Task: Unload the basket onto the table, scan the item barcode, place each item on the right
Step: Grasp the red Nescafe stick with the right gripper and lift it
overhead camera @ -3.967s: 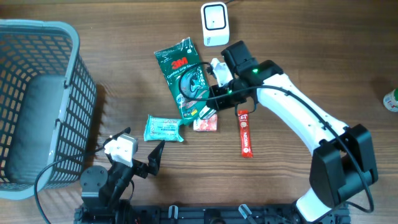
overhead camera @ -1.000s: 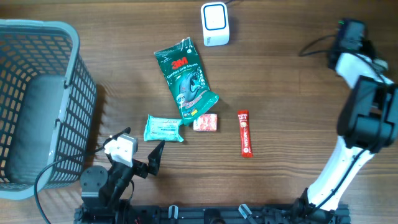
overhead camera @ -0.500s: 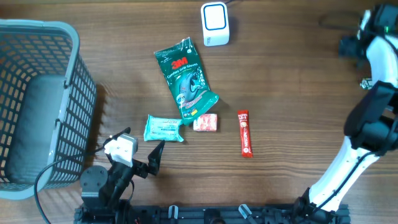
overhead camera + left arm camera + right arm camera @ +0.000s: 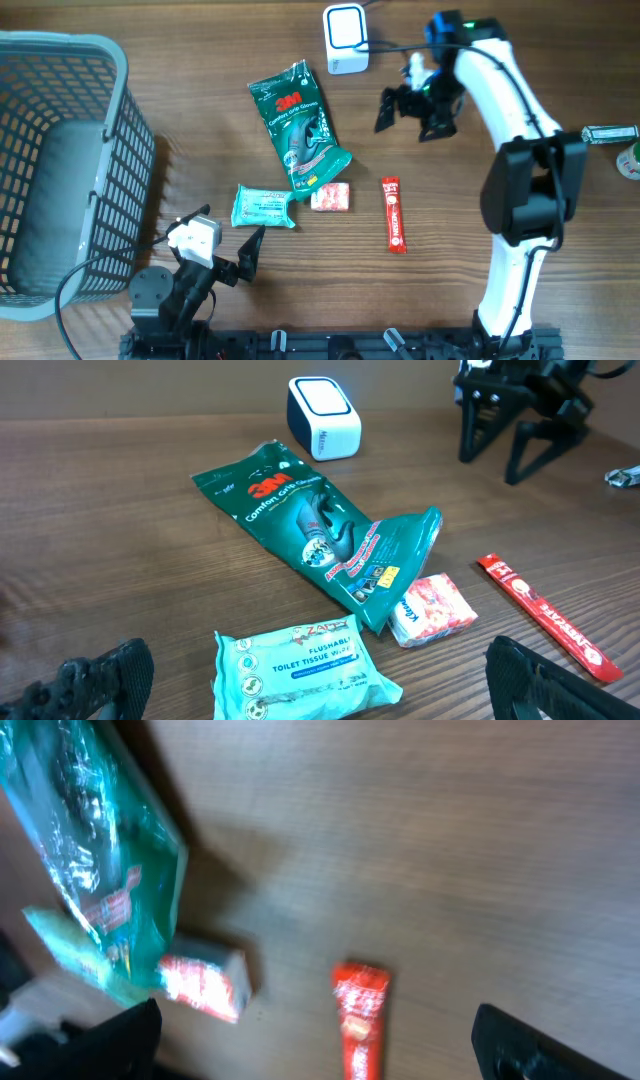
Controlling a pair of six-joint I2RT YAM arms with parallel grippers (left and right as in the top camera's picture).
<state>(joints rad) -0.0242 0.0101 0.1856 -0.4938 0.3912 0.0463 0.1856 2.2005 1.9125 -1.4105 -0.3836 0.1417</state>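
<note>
The white barcode scanner [image 4: 345, 38] stands at the back of the table. Several items lie in the middle: a green 3M package [image 4: 300, 125], a teal toilet tissue pack [image 4: 263, 207], a small red-and-white pack [image 4: 330, 197] and a red stick sachet [image 4: 395, 214]. My right gripper [image 4: 408, 120] is open and empty to the right of the scanner, above bare wood; its wrist view shows the red stick sachet [image 4: 360, 1020] below it. My left gripper [image 4: 315, 675] rests open at the front edge, just short of the tissue pack [image 4: 300, 670].
A grey mesh basket [image 4: 110, 150] fills the left side. A small silvery item [image 4: 610, 132] and a green-and-white object [image 4: 630, 160] lie at the far right edge. A cable runs behind the scanner.
My right arm has swung from the far right edge back to the left, and is still moving, now beside the scanner. Its gripper has gone from shut to open. The left arm has not moved.
</note>
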